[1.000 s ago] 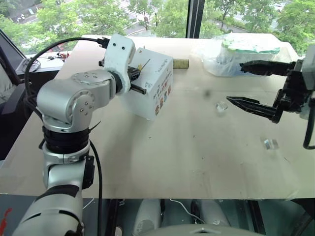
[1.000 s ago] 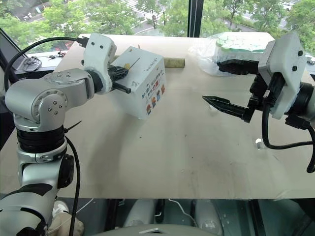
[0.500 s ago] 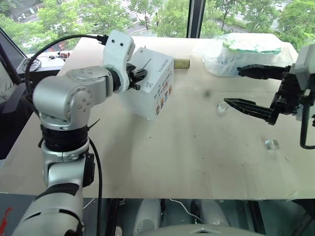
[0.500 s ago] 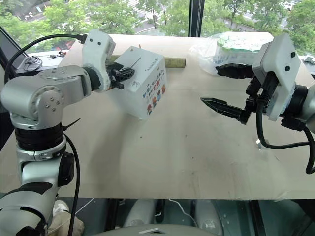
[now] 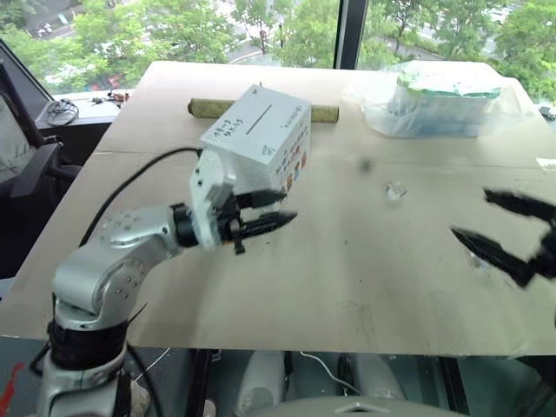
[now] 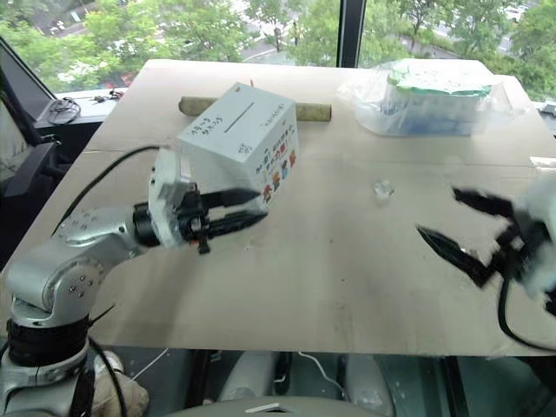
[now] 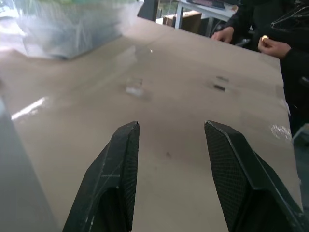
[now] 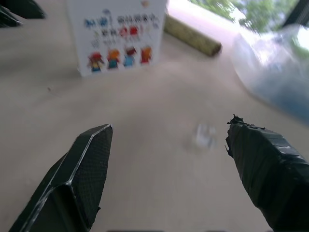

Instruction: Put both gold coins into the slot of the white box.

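Box [image 5: 256, 139] first: the white box stands on the tan table [image 5: 347, 278], turned corner-on, with the slot [image 5: 264, 120] a thin dark slit across its top face and cartoon figures along the lower edge of one side. No gold coins can be made out on the table or in either claw; whether any lie inside the box cannot be told.

Just in front of the box, on its near side, the left gripper [image 5: 276, 211] points across the table with its two black fingers parted and nothing between them; the tips sit close to the box's lower corner, and whether they touch it cannot be told. Well away from the box, toward the table's far-right edge, the right gripper [image 6: 465, 230] hangs with fingers spread wide and empty.

Between the box and that gripper lies a small clear plastic holder [image 6: 382, 188]. Behind the box runs an olive tube [image 5: 323, 112], and beside that rests a clear-wrapped bundle with a green top [image 5: 439, 102].
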Tool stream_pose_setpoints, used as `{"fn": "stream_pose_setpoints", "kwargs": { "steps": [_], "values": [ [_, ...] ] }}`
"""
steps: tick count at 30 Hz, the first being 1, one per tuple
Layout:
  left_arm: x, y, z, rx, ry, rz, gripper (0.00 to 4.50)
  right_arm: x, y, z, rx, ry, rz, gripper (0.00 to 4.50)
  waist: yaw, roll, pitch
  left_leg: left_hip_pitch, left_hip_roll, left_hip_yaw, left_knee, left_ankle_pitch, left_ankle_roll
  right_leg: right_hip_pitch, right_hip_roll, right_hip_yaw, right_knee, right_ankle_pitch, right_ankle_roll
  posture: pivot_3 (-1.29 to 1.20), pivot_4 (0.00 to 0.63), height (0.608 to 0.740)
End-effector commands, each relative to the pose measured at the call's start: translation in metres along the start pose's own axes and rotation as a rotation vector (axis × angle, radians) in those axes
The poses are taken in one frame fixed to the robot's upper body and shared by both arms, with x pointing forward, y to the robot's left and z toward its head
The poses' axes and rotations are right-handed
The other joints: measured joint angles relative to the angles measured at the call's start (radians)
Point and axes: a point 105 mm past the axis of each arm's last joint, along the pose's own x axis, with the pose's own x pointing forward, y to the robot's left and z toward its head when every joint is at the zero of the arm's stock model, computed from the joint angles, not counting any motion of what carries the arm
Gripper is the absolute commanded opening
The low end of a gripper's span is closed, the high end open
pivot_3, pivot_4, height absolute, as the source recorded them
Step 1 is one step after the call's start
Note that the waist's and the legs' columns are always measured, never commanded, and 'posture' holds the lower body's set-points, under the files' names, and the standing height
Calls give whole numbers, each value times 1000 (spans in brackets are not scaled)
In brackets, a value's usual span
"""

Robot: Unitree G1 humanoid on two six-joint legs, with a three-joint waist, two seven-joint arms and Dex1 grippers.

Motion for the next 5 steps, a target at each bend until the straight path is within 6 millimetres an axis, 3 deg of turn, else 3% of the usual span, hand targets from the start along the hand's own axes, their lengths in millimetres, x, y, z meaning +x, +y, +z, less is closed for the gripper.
{"fn": "stream_pose_setpoints", "kwargs": {
  "steps": [1, 5],
  "values": [
    [-21, -3, -18, 23, 46, -22, 2132, -38, -9, -13, -80, 36, -132, 4109, -1, 0, -2, 0, 0, 0, 0, -2, 3, 0, 1, 0, 0, 0, 0, 0, 150, 740],
    [-36, 2, -34, -6, 78, 6, 2132, -57, -12, -30, -77, 83, -174, 4109, -7, 2, -4, 3, 2, 0, -1, -2, 4, 1, 1, 2, 0, 0, -1, 0, 150, 740]
  ]
}}
